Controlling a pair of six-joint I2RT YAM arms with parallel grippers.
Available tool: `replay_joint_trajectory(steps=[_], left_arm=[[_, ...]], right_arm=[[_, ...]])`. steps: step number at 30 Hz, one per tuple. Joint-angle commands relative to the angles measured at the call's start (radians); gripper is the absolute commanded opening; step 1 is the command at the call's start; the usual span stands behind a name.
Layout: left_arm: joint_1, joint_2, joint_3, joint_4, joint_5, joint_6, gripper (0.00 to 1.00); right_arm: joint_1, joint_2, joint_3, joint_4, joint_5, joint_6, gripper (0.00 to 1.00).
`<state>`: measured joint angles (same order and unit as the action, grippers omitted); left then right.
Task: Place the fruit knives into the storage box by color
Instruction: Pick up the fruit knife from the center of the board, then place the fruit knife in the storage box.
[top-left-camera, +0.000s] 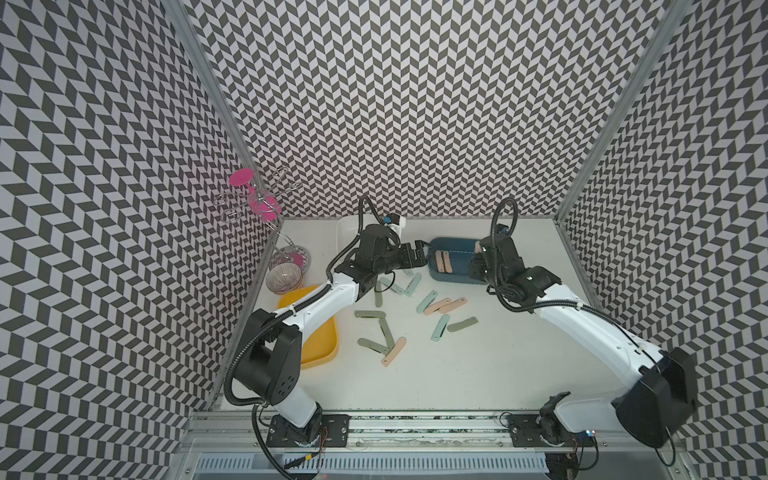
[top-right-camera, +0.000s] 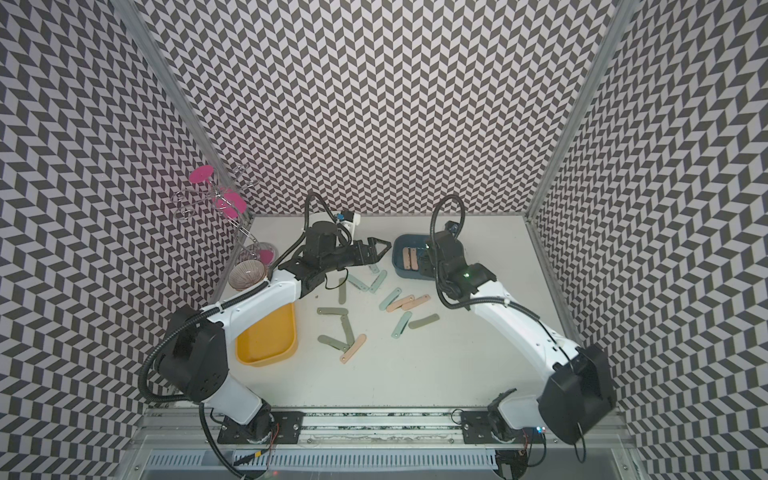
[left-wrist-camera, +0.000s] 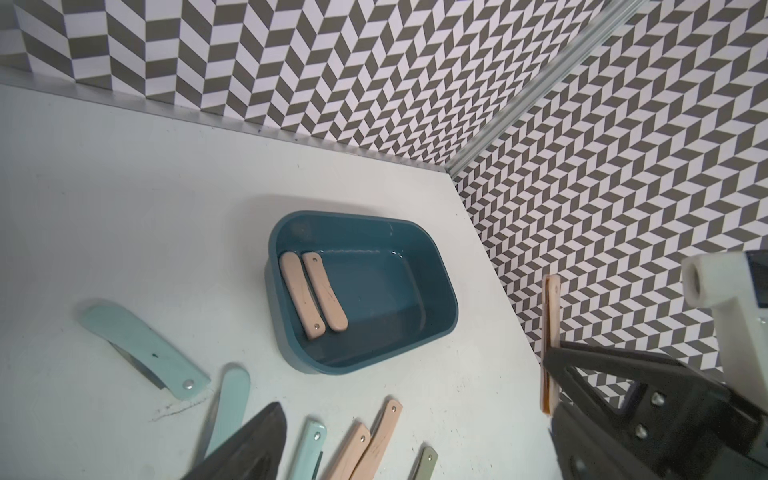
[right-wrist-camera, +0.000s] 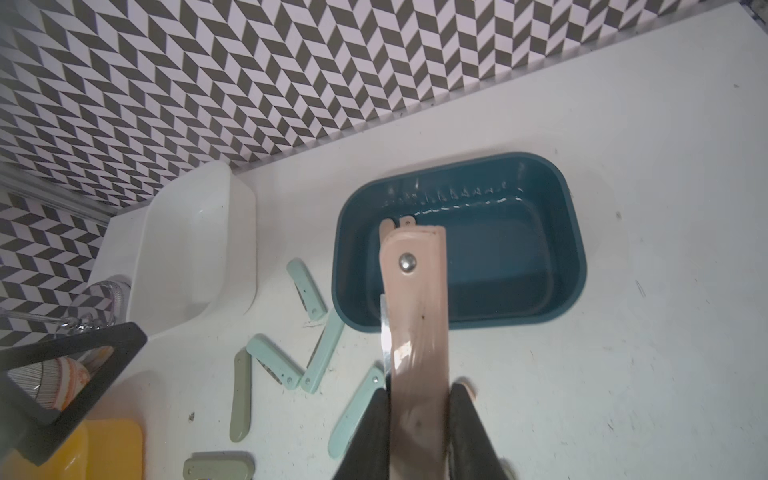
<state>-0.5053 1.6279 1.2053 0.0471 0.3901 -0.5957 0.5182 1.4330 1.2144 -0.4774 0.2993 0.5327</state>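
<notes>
Since the box (left-wrist-camera: 432, 307) at the bench's (top-left-camera: 478, 374) far edge has two pink knives (left-wrist-camera: 300, 295) | right gripper (right-wrist-camera: 419, 403) clamps a third knife (right-wrist-camera: 415, 316) above it | left gripper (top-left-camera: 417, 254) wide, apparently empty

Here's a robotics lab test cell: black-and-white chevron-patterned wall panels (top-left-camera: 415, 104) box in a plain white tabletop (top-left-camera: 478, 374), silver aluminium frame posts (top-left-camera: 208, 83) run up the corners, and two white-and-black robot arms (top-left-camera: 332, 297) stand bolted to a grey metal rail (top-left-camera: 415, 432) along the front edge.
</notes>
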Motion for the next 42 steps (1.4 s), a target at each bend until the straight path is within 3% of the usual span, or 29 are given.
replay_joint_trajectory(steps=[1, 15, 26, 42], left_arm=[[0.017, 0.025, 0.049, -0.04, 0.032, 0.024, 1.0], [0.078, 0.096, 0.085, -0.019, 0.053, 0.009, 1.0], [0.095, 0.116, 0.087, -0.001, 0.07, -0.004, 1.0], [0.099, 0.141, 0.076, 0.013, 0.074, -0.013, 1.0]], right_arm=[[-0.036, 0.115, 0.079, 0.087, -0.073, -0.112, 0.21], [-0.149, 0.583, 0.42, 0.033, -0.185, -0.253, 0.2], [-0.171, 0.726, 0.464, 0.047, -0.215, -0.264, 0.19], [-0.201, 0.812, 0.499, 0.057, -0.288, -0.249, 0.18]])
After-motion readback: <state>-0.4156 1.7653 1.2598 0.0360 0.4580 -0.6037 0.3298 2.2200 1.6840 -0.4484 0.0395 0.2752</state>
